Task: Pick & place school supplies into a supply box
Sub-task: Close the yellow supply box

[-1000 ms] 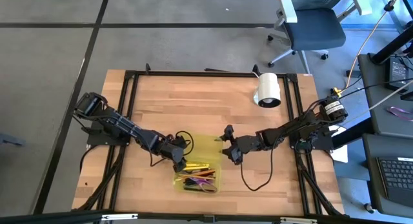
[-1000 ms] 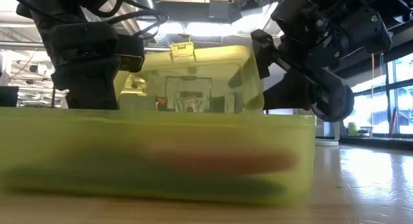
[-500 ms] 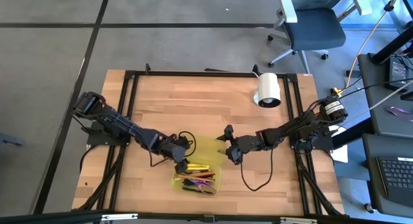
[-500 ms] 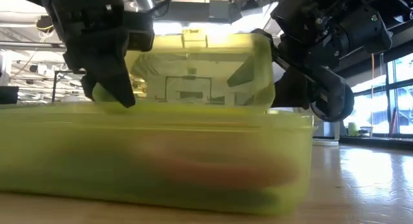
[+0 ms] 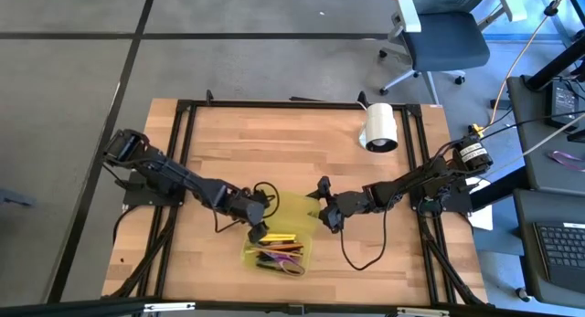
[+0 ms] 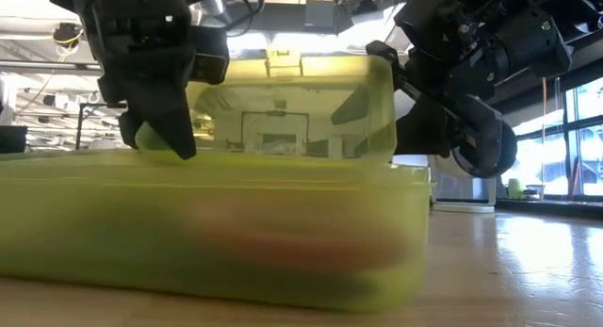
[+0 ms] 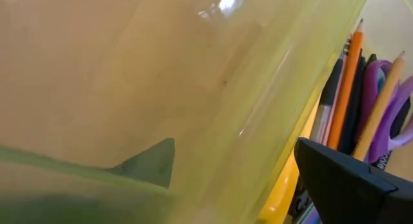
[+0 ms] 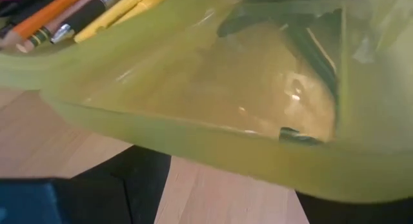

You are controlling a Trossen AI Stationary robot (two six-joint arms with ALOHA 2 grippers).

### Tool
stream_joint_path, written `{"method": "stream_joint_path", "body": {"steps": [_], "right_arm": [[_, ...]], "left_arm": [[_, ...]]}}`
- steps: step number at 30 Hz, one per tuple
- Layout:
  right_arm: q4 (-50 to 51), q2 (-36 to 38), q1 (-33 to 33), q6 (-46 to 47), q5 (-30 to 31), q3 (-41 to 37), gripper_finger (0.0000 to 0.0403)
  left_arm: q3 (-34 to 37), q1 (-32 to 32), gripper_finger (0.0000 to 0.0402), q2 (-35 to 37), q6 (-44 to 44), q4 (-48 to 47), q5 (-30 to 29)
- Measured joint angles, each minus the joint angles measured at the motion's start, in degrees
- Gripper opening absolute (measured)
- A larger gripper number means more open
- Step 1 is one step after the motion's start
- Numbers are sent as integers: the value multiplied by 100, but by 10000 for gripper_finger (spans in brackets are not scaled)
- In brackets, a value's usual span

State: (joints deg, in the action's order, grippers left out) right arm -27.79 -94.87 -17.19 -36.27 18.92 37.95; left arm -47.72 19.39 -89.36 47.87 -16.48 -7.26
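The supply box (image 5: 277,239) is a translucent yellow-green case near the table's near edge. Its base (image 6: 217,223) lies flat, and its lid (image 6: 287,106) stands up from the hinge on the far side. The school supplies (image 7: 361,88), pens, pencils and purple-handled scissors, lie in the base and also show in the right wrist view (image 8: 84,17). My left gripper (image 5: 258,229) is at the lid's left end, low by the hinge. My right gripper (image 5: 320,207) is open at the lid's right edge, its fingers pointing toward the table's left. My left gripper has the lid's left end (image 7: 277,121) between its fingers. One finger (image 7: 151,162) is outside the lid and shows through the plastic; the other finger (image 7: 348,185) is inside, over the pens. It comes slanting down from the left. The lid stands upright on its hinge. My right gripper has a finger (image 6: 400,77) right by the lid's upper right edge (image 6: 386,73), level from the table's right. Whether it touches the lid, I cannot tell.
A white cylindrical lamp (image 5: 380,127) stands near the table's far right. A black cable (image 5: 361,258) loops on the wood right of the box. Bare wood lies far and left of the box. An office chair (image 5: 439,34) stands beyond the far edge.
My left gripper has moved up and toward the near right, onto the lid's left end. The lid now stands a little more upright. The base has slid slightly toward the table's left. My right arm has kept still.
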Motion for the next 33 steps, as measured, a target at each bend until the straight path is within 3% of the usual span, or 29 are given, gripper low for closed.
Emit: {"method": "stream_joint_path", "body": {"steps": [9, 23, 33], "right_arm": [[-31, 0, 0, -1, -2, 0, 288], [7, -4, 7, -4, 28, -4, 288], [-21, -7, 2, -3, -11, -4, 288]], "left_arm": [[0, -330, 310, -2, 59, -12, 890], [4, -631, 310, -4, 61, -553, 593], [0, -675, 310, -4, 315, -778, 885]]}}
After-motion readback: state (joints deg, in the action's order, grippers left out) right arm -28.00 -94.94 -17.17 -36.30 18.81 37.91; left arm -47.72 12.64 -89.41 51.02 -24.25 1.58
